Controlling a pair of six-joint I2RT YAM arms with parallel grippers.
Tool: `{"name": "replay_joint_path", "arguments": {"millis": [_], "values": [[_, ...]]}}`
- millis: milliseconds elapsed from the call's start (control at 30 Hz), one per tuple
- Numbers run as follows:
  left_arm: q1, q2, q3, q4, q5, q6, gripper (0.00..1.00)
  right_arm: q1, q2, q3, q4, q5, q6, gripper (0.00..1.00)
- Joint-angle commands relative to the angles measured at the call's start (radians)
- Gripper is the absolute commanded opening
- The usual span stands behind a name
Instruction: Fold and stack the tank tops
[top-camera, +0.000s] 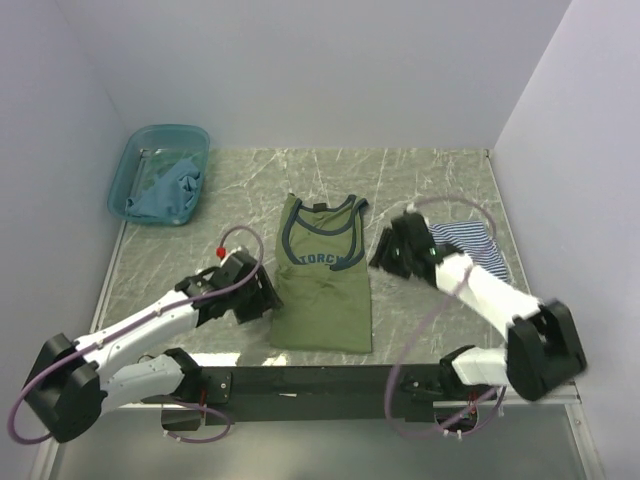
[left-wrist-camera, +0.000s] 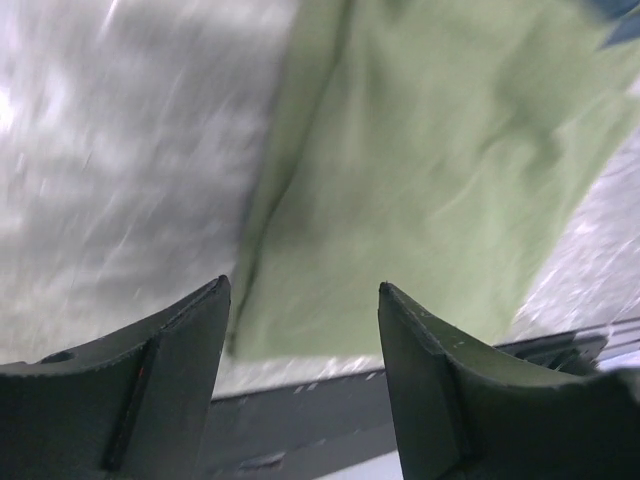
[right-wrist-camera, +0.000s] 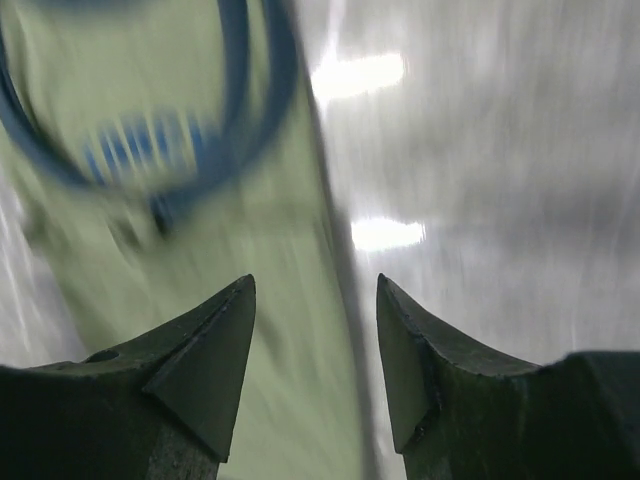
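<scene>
Marbled grey tabletop (top-camera: 430, 180), plain white walls (top-camera: 300, 60) (olive top (top-camera: 322, 290) centred).

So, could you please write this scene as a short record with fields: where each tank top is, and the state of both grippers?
olive tank top: flat on the table, middle, lettering up
striped tank top: on the table, right side, partly hidden by the right arm
teal-blue tank top: bunched inside the basin, far left corner
left gripper: open, empty, by the olive top's lower left edge
right gripper: open, empty, by the olive top's upper right edge
stack: none yet; the three tops lie apart
</scene>
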Motion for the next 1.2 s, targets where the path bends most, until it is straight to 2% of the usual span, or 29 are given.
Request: {"name": "replay_joint_path", "arguments": {"millis": [0,133,267,567,867,967,1067,1100,1167], "values": [[-0.039,-0.074,-0.059,-0.043,0.001,-0.09,0.66,0.062,-0.217,-0.165,-0.014,0.005,0.09,0.58],[-0.079,-0.102,-0.11,-0.032,0.039,-0.114,0.66,0.189,-0.403,-0.387,-0.037,-0.043,0.242,0.58],[-0.113,-0.105,-0.122,-0.043,0.05,-0.127,0.67,0.291,-0.541,-0.495,-0.069,-0.066,0.346,0.57],[-0.13,-0.133,-0.19,-0.049,0.081,-0.18,0.67,0.406,-0.622,-0.564,-0.115,-0.072,0.491,0.57],[-0.138,-0.076,-0.224,0.0,0.094,-0.187,0.61,0.471,-0.599,-0.652,-0.016,-0.103,0.572,0.55],[-0.138,-0.067,-0.237,0.025,0.084,-0.188,0.58,0.478,-0.567,-0.66,0.026,-0.106,0.577,0.5],[-0.138,-0.047,-0.262,0.089,0.104,-0.188,0.49,0.491,-0.547,-0.67,0.053,-0.1,0.592,0.39],[-0.138,-0.041,-0.27,0.1,0.104,-0.187,0.47,0.491,-0.544,-0.675,0.056,-0.094,0.591,0.31],[-0.138,-0.025,-0.27,0.14,0.104,-0.165,0.41,0.491,-0.544,-0.673,0.055,-0.086,0.586,0.27]]}}
